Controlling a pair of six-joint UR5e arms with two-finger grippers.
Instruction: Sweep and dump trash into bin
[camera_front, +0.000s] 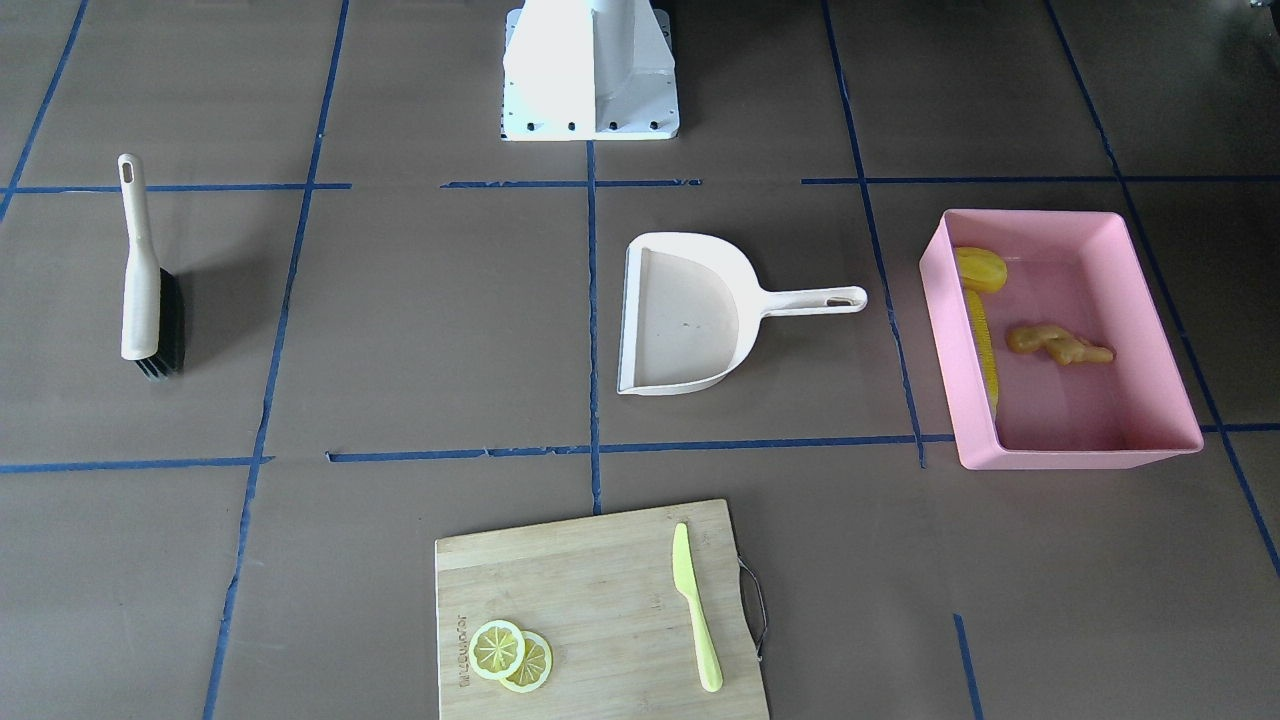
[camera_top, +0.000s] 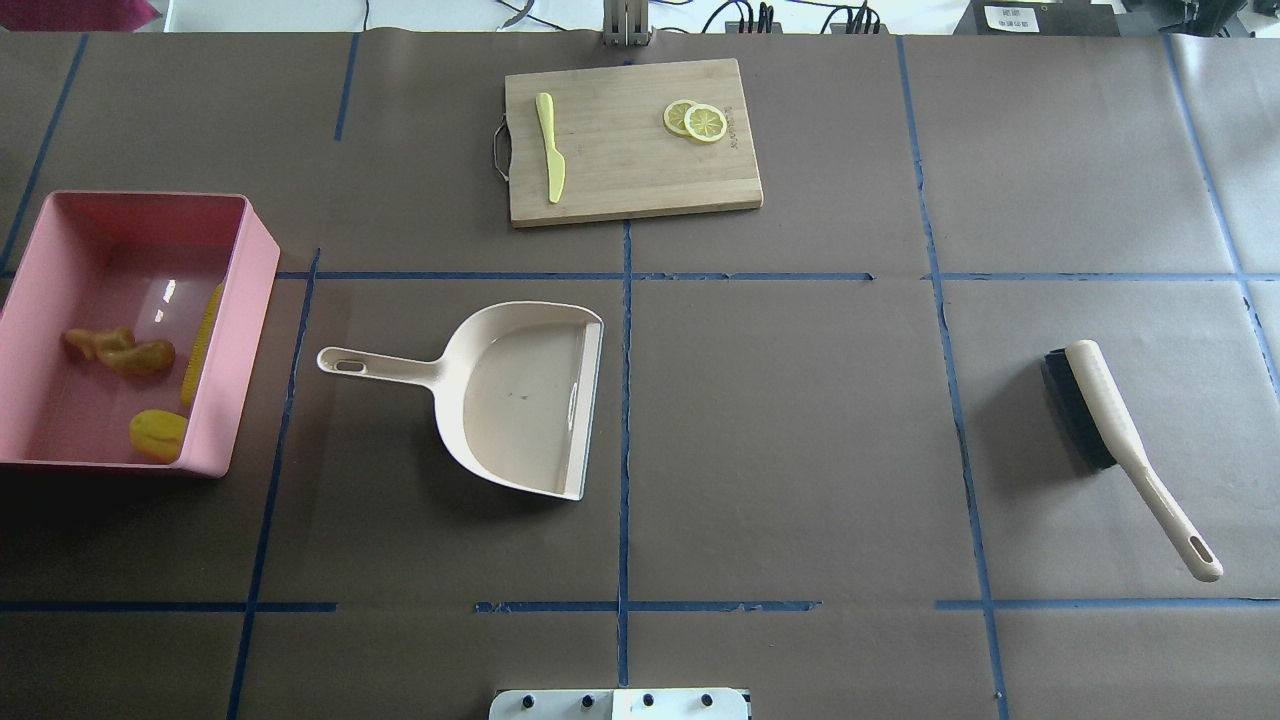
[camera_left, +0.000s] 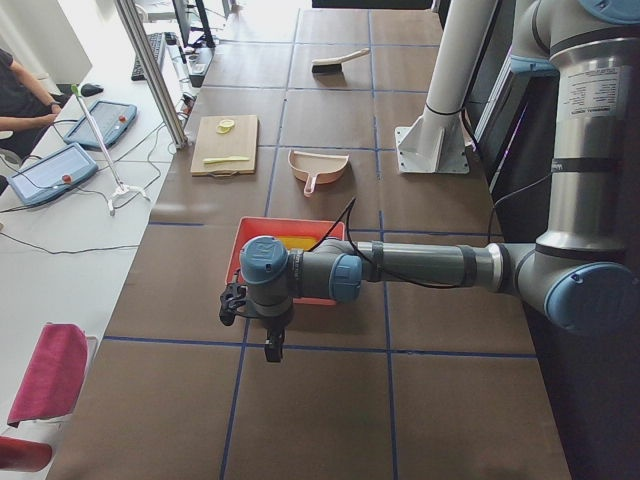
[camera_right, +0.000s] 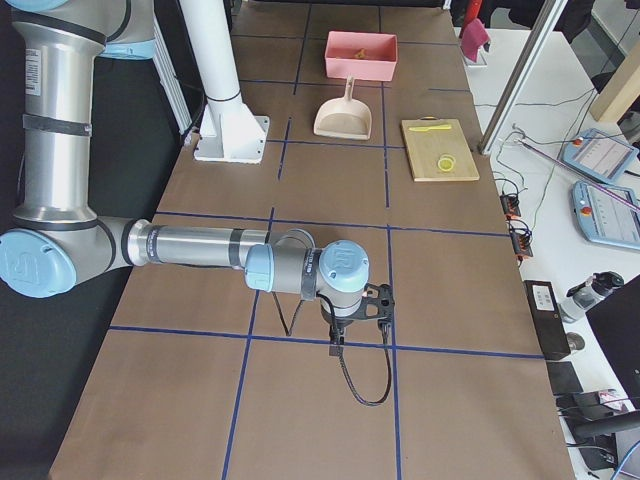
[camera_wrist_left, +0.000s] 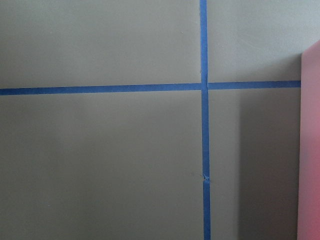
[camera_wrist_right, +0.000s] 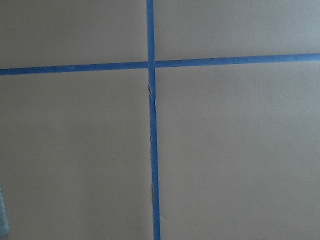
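Note:
The pink bin (camera_top: 250, 262) stands at the table's left end. In it lie the trash: the yellow corn cob (camera_top: 203, 340) against one wall, the rounded yellow lump (camera_top: 158, 434) and the tan ginger root (camera_top: 120, 352). The front-facing view shows the bin (camera_front: 1080, 455) and the ginger (camera_front: 1058, 343) too. My left gripper (camera_left: 230, 304) hangs beyond the bin's outer end, seen only in the left side view. My right gripper (camera_right: 383, 300) hangs over bare table at the other end, seen only in the right side view. I cannot tell whether either is open or shut.
The cream dustpan (camera_top: 520, 400) lies near the table's middle, handle toward the bin. The cream brush (camera_top: 1110, 420) lies at the right. A wooden cutting board (camera_top: 630, 170) at the far side bears two lemon slices (camera_top: 697, 120) and a green knife (camera_top: 550, 158).

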